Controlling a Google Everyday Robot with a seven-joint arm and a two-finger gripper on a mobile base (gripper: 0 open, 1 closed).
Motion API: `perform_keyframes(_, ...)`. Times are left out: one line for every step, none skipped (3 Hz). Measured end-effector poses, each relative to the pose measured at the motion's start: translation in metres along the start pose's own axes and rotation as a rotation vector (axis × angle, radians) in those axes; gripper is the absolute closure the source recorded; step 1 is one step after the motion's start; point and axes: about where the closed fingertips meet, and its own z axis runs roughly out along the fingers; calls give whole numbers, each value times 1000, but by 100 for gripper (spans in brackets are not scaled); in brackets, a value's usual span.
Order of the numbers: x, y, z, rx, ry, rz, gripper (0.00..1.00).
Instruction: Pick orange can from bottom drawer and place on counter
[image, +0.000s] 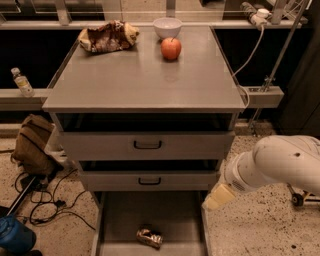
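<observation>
Orange can (150, 238) lying toward the near end of the pulled-out bottom drawer (150, 210), gripper (217, 196) held low just right of the drawer's right wall, apart from the can, its state not discernible, apple (171, 48) seen far on the desk (145, 85).

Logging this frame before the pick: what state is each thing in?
orange can: lying in the bottom drawer, not held.
bottom drawer: pulled open.
two upper drawers: pushed in.
counter: carries three things at the back.
apple: upright, by the bowl.
bowl: upright.
snack bag: crumpled, lying down.
gripper: by the bottom drawer's right edge, apart from the can.
</observation>
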Motion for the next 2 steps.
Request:
perform_keyframes(2, 9, 16, 14, -35, 7, 0)
perform_keyframes(24, 64, 80, -40, -46, 19, 0)
